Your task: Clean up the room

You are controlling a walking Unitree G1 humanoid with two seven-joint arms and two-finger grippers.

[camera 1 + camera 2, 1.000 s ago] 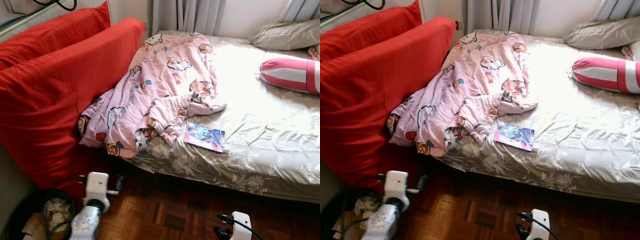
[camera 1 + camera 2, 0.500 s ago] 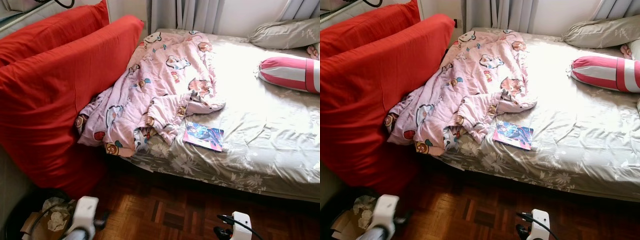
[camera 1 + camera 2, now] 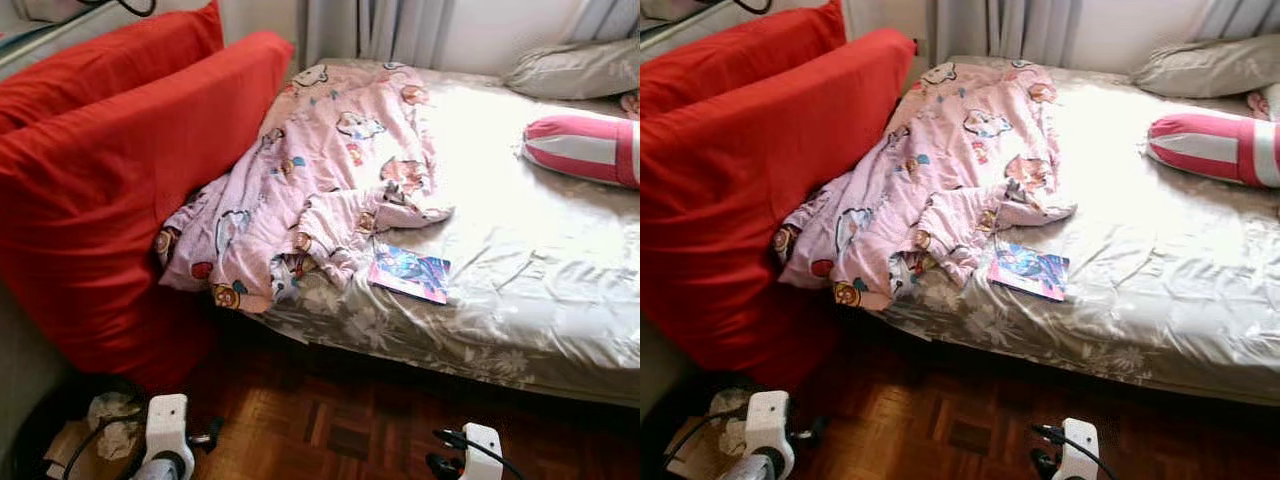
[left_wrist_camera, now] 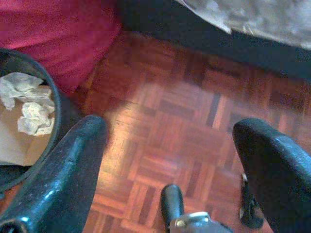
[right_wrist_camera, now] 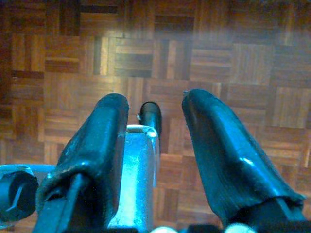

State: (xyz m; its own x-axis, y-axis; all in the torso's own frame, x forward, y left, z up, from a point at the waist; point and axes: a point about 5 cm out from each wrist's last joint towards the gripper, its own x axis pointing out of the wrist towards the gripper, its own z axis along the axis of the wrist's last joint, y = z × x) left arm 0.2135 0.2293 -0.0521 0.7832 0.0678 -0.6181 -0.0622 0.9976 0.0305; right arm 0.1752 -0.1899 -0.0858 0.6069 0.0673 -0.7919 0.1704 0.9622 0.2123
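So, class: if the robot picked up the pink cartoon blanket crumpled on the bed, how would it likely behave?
The pink blanket would probably go floppy and drape, since it already lies in soft folds. It likely drags as it lifts: one edge hangs off the bed against the red cushion. Another fold seems to touch the booklet, which might shift.

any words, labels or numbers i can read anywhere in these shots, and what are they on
None legible.
The book on the bed: colourful cover, any title too small and blurred to read.
The pink blanket: cartoon pictures, no readable lettering.
The bin: crumpled paper, no print visible.
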